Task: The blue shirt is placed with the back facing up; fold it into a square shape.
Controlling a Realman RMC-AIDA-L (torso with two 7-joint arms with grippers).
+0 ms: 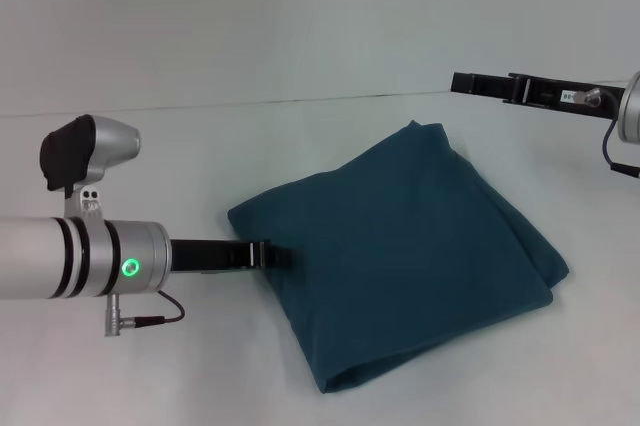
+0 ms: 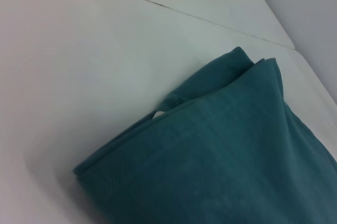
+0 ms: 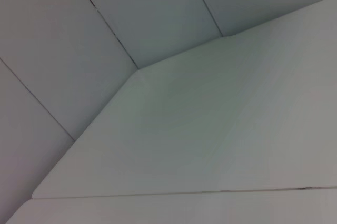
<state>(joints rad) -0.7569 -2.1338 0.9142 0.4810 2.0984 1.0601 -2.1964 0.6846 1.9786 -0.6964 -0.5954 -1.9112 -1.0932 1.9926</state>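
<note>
Head view, blue shirt (image 1: 410,246) folded, left gripper (image 1: 278,257) seemingly touching edge

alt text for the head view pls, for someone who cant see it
A dark teal-blue soft cotton T-shirt lies folded into a rough, tilted square on a white table. The left gripper reaches in at its left edge, while the right gripper is raised beyond its far right corner.

Bench: white bench (image 1: 150,386) — plain, matte, with a thin dark seam crossing it in the left wrist view.
Wall: pale grey wall (image 1: 300,16) meets the bench's far edge in the right wrist view.
Panels: right wrist view shows grey wall panels (image 3: 158,13) split by thin dark joints.
Light: soft, even — only faint shadows.
</note>
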